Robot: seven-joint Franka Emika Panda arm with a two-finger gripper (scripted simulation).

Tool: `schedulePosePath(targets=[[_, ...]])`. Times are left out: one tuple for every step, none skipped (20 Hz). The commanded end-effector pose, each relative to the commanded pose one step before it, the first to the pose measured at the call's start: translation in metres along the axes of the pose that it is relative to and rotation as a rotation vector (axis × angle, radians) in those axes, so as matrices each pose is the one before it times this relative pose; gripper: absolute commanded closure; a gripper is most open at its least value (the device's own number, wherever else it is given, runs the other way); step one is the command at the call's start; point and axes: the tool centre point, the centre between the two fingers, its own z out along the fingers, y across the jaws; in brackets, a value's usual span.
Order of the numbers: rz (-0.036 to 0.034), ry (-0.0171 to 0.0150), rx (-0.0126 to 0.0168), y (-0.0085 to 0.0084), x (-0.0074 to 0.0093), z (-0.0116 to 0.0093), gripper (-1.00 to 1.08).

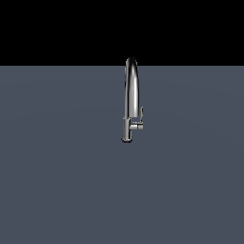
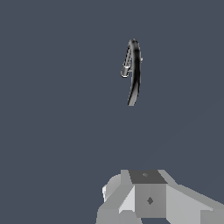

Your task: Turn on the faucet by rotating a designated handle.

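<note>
Faucet (image 1: 131, 95): rigid, slick chrome, fixed upright | handle (image 1: 139, 119): thin side lever, likely pivoted stiffly; best pushed near tip | gripper (image 2: 148, 199): well apart, jaw state undeterminable.

Chrome faucet (image 1: 130, 100) upright, handle (image 1: 138, 120) on exterior view's right.

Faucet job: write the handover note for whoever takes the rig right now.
Gripper: only part of it shows in the wrist view; jaws not visible, state unknown. It holds nothing visible and is well clear of the faucet.
Faucet stands upright on the grey surface, alone.
Handle juts from the lower body toward the exterior view's right, untouched.
Done: nothing evident.
Left: approach, engage the handle, rotate it.
</note>
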Motion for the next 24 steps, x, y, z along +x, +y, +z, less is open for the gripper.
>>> schedulePosePath(targets=[[0.0, 0.0, 0.0, 0.00001, 0.0, 0.0, 1.08], [0.0, 0.0, 0.0, -0.00024, -0.00002, -0.00007, 1.08], [0.00125, -0.00123, 0.00111, 0.00024, 0.00057, 0.00016, 1.08], [0.00161, -0.00158, 0.00144, 0.00005, 0.0007, 0.00012, 1.08], [0.00223, -0.0022, 0.002, 0.00006, 0.00098, 0.00016, 1.08], [0.00284, -0.0028, 0.00255, 0.00005, 0.00124, 0.0002, 1.08], [0.00347, -0.00341, 0.00312, 0.00006, 0.00152, 0.00024, 1.08], [0.00417, -0.0041, 0.00374, 0.00011, 0.00183, 0.0003, 1.08], [0.00478, -0.0047, 0.00429, 0.0001, 0.00209, 0.00034, 1.08], [0.00545, -0.00537, 0.0049, 0.00013, 0.00239, 0.00039, 1.08], [0.00609, -0.006, 0.00547, 0.00013, 0.00266, 0.00043, 1.08], [0.00677, -0.00667, 0.00609, 0.00015, 0.00296, 0.00048, 1.08], [0.00743, -0.00732, 0.00668, 0.00016, 0.00325, 0.00053, 1.08], [0.00813, -0.00801, 0.00731, 0.00019, 0.00356, 0.00058, 1.08], [0.00881, -0.00869, 0.00793, 0.0002, 0.00386, 0.00063, 1.08], [0.00951, -0.00938, 0.00856, 0.00022, 0.00417, 0.00068, 1.08], [0.01022, -0.01007, 0.00919, 0.00023, 0.00447, 0.00073, 1.08], [0.01094, -0.01079, 0.00985, 0.00025, 0.00479, 0.00078, 1.08], [0.01166, -0.01151, 0.01051, 0.00027, 0.00511, 0.00083, 1.08], [0.01241, -0.01225, 0.01119, 0.00029, 0.00544, 0.00089, 1.08], [0.01312, -0.01297, 0.01185, 0.0003, 0.00575, 0.00094, 1.08], [0.01348, -0.01332, 0.01218, 0.00031, 0.00591, 0.00096, 1.08], [0.01356, -0.01342, 0.01227, 0.00032, 0.00596, 0.00097, 1.08], [0.01364, -0.0135, 0.01235, 0.00032, 0.00599, 0.00097, 1.08]])
